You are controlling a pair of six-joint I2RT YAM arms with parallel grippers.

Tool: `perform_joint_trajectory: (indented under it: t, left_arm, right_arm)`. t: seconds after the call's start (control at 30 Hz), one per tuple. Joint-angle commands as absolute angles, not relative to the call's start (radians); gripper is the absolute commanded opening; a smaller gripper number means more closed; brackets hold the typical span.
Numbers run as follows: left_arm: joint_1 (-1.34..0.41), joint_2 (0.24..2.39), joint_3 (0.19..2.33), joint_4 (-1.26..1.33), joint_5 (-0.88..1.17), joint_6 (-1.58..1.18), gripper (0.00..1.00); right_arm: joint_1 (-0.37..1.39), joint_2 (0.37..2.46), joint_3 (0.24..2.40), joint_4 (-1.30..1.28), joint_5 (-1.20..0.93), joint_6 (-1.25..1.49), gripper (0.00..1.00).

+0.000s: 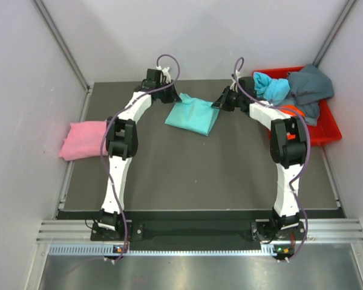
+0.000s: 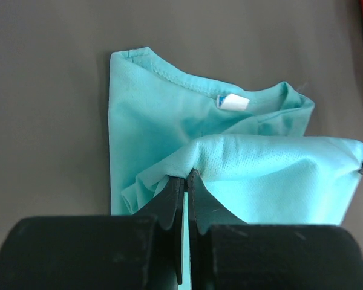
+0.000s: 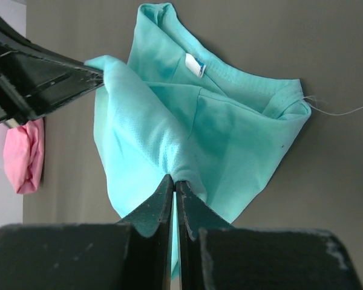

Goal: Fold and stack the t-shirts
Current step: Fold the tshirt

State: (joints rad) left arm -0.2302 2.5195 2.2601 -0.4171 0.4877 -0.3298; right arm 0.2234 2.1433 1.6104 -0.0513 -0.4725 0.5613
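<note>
Shirts span the top view. At middle left the pink t-shirt [image 1: 85, 140] lies folded on the table's [image 1: 187, 175] left edge. At upper centre the left gripper [image 2: 186, 178] and the right gripper [image 3: 174, 181], both pressed together, each pinch a fold of the teal t-shirt [image 1: 193, 116]. At upper right the red bin [image 1: 324, 134] holds the light blue shirt [image 1: 271, 86], the grey-blue shirt [image 1: 311, 87] and the orange shirt [image 1: 290, 110].

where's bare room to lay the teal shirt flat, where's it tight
Bare: the table mat between left arm and right arm, nearer than the teal shirt. Crowded: far middle, where left gripper and right gripper pinch it; pink shirt at the left edge; heaped red bin far right.
</note>
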Motion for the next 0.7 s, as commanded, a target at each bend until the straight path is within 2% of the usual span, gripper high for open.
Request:
perform_joint_trajectory:
  t: [0.0, 0.47, 0.53, 0.67]
  left_arm:
    - [-0.239, 2.545, 2.344, -0.344, 0.469, -0.293, 0.00]
    - [-0.256, 2.632, 2.431, -0.288, 0.408, -0.233, 0.00]
    - [-0.258, 2.646, 2.459, -0.267, 0.381, -0.216, 0.04]
    - [-0.268, 2.666, 2.500, -0.267, 0.380, -0.212, 0.04]
  right_arm:
    - [0.204, 2.137, 1.625, -0.008, -0.456, 0.560, 0.00]
    - [0.173, 2.215, 1.657, -0.015, -0.410, 0.540, 0.00]
    - [0.173, 2.233, 1.661, -0.017, -0.403, 0.529, 0.00]
    - [0.172, 2.253, 1.675, -0.018, -0.373, 0.512, 0.00]
